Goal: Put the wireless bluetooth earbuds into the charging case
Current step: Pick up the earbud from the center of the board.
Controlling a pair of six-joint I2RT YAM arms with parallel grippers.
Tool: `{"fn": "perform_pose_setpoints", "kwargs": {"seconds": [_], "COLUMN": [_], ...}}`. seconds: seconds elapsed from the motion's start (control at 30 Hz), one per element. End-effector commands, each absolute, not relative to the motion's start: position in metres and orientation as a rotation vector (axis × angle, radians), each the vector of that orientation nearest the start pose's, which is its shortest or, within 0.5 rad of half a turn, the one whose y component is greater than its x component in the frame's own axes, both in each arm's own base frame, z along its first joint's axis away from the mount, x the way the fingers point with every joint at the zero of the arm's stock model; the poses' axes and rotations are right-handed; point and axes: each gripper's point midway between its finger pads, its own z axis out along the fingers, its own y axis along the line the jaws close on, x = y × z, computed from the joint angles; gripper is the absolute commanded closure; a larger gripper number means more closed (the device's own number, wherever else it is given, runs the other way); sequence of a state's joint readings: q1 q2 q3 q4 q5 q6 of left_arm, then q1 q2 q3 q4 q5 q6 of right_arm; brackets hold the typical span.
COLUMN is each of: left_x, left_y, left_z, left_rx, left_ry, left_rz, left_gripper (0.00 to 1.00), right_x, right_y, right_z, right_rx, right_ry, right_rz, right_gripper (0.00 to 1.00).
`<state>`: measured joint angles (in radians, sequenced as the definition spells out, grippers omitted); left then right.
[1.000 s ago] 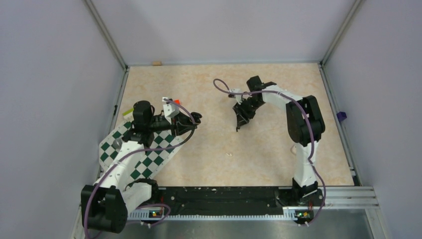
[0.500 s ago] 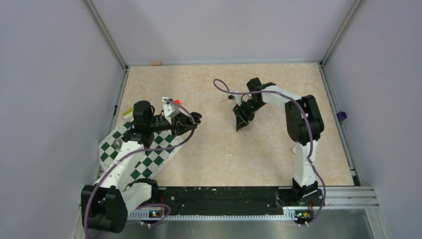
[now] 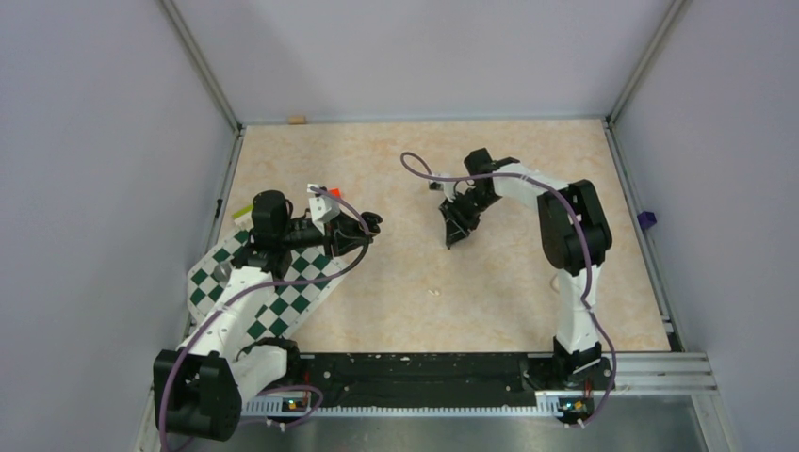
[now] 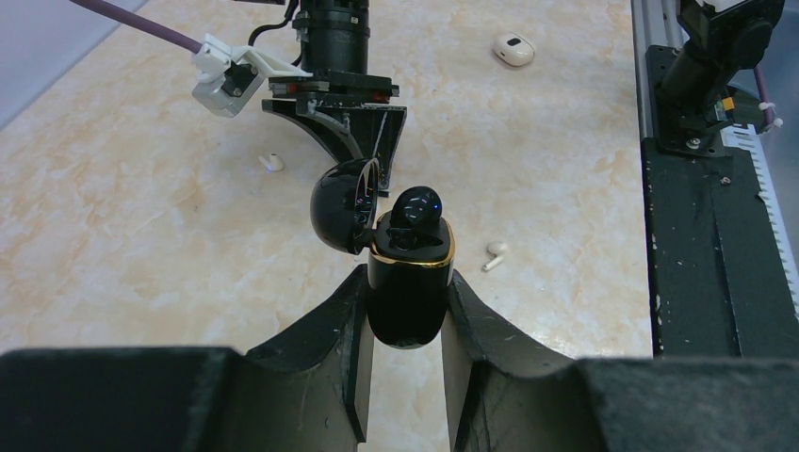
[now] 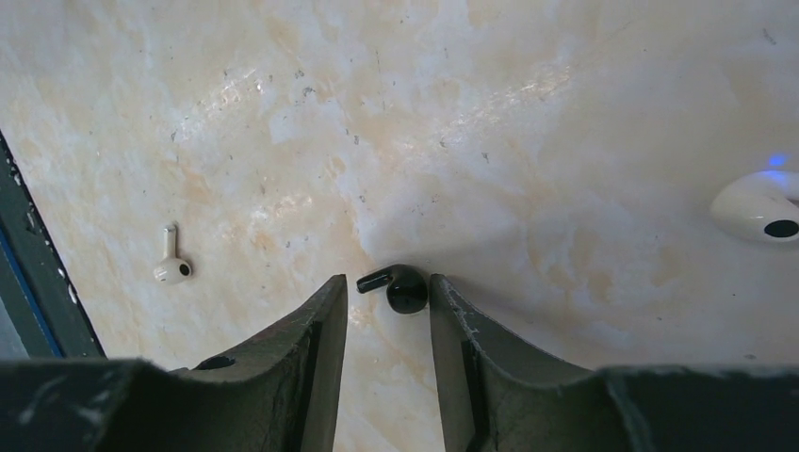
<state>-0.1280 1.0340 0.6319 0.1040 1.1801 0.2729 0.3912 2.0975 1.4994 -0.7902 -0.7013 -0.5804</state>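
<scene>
My left gripper [image 4: 405, 282] is shut on a glossy black charging case [image 4: 407, 306] with a gold rim. Its lid [image 4: 341, 205] is open and one black earbud [image 4: 417, 207] sits in it. It is held above the table, at the mat's far edge in the top view [image 3: 367, 224]. My right gripper [image 5: 386, 287] is open and low over the table [image 3: 452, 235]. A second black earbud [image 5: 405, 288] lies on the table between its fingertips, close against the right finger. A cream-white case [image 4: 513, 49] lies far off near the rail.
White earbuds lie loose on the marble table [image 4: 493, 252] [image 4: 270, 162] [image 5: 172, 268]. A white rounded piece [image 5: 758, 205] lies at the right edge of the right wrist view. The chequered mat [image 3: 273, 301] and a small red block [image 3: 334, 192] are by the left arm.
The right gripper has shifted slightly. The left arm and the black case have not moved.
</scene>
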Motion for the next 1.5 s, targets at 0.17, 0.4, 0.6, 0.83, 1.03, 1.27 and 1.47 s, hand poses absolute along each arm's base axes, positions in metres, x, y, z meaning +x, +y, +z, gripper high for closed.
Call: {"fn": "perform_pose_setpoints", "kwargs": {"seconds": [0.17, 0.4, 0.6, 0.83, 1.03, 1.27, 1.47], "left_x": [0.243, 0.243, 0.243, 0.246, 0.265, 0.284, 0.302], "left_y": [-0.192, -0.192, -0.192, -0.192, -0.192, -0.210, -0.230], "left_z": [0.228, 0.228, 0.227, 0.226, 0.222, 0.218, 0.224], "left_rx": [1.124, 1.122, 1.123, 1.114, 1.051, 1.097, 1.143], "left_ry": [1.345, 1.349, 1.349, 1.357, 1.402, 1.447, 1.517], "left_rz": [-0.946, -0.949, -0.950, -0.944, -0.883, -0.816, -0.818], "left_gripper": [1.00, 1.00, 1.00, 1.00, 1.00, 1.00, 1.00], "right_x": [0.314, 0.307, 0.312, 0.326, 0.341, 0.367, 0.372], "right_y": [0.234, 0.234, 0.238, 0.246, 0.245, 0.228, 0.213], "right_z": [0.007, 0.011, 0.028, 0.058, 0.099, 0.171, 0.253], "right_rx": [-1.457, -1.478, -1.448, -1.359, -1.252, -1.057, -0.858], "right_ry": [2.397, 2.391, 2.355, 2.272, 2.206, 2.088, 1.914], "right_rz": [0.953, 0.989, 1.016, 0.971, 0.882, 0.614, 0.463], "right_gripper": [0.67, 0.78, 0.89, 1.00, 1.00, 1.00, 1.00]}}
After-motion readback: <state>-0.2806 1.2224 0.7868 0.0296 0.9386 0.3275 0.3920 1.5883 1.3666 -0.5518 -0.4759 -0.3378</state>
